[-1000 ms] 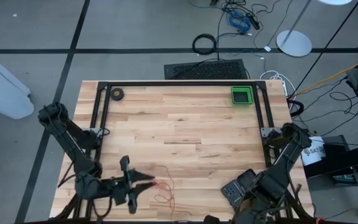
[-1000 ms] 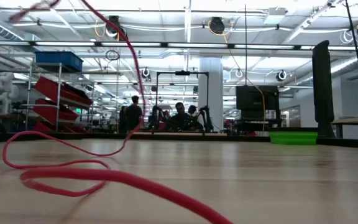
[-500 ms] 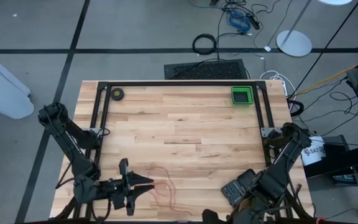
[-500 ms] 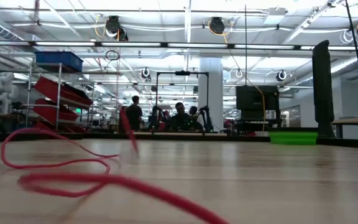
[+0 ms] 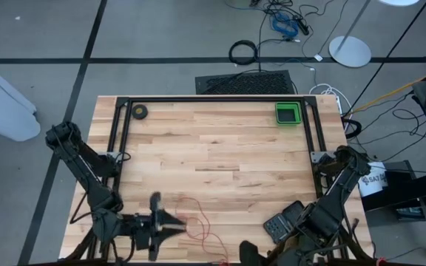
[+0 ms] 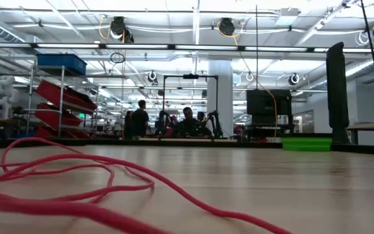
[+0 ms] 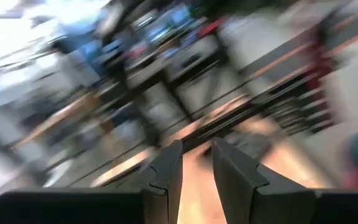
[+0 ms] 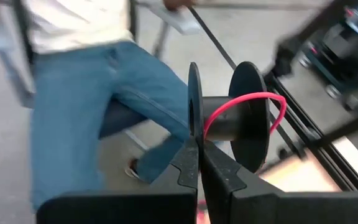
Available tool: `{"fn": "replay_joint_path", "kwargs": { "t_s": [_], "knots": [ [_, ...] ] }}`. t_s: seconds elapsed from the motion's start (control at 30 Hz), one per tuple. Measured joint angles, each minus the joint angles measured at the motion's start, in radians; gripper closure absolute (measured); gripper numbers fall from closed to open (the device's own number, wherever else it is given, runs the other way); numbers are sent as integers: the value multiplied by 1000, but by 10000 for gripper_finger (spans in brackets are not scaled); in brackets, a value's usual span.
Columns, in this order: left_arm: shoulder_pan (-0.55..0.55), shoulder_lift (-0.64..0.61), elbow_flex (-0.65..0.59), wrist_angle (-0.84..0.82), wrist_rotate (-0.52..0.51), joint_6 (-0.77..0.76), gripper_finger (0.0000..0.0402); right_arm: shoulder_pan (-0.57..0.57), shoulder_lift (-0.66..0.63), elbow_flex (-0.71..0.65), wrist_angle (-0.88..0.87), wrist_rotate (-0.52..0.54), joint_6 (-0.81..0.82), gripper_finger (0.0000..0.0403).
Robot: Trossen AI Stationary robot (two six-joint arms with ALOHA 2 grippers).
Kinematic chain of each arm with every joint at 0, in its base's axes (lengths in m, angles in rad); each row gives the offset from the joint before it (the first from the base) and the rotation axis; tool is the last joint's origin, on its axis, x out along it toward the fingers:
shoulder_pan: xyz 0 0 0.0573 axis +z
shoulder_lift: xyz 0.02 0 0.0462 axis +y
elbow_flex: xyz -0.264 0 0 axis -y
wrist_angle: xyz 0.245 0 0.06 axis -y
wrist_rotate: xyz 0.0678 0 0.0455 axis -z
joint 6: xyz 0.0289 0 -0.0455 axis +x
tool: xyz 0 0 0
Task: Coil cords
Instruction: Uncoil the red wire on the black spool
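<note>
**Red wire loose at the table's near edge**

Down at about seven o'clock on the table (image 5: 220,140), the left gripper (image 5: 174,224) sits high over the wood, fingers parted a little, and I can't tell if anything is between them. The cords (image 5: 198,227), thin red wire, sprawl in loose loops just beside it toward six o'clock. Over at five o'clock the right gripper (image 8: 199,163) is clamped tight on the rim of a black spool (image 8: 229,121) with one red loop around its core. A green tray (image 5: 288,114) waits at one o'clock.
</note>
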Motion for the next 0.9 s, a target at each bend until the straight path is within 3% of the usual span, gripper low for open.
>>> {"fn": "replay_joint_path", "kwargs": {
  "t_s": [0.13,0.3,0.5,0.77,0.9],
  "knots": [
    [27,3,0,25,182,-21,308,-10,0,0,-39,111,55,403],
    [54,3,0,47,191,-20,308,-19,0,0,-77,179,106,403],
    [75,33,1,169,200,7,308,-17,0,0,-85,175,110,403],
    [125,127,1,176,355,-60,308,-18,0,0,-86,197,112,403],
    [145,149,1,173,378,-74,308,-18,0,0,-103,253,130,403]
  ]
}}
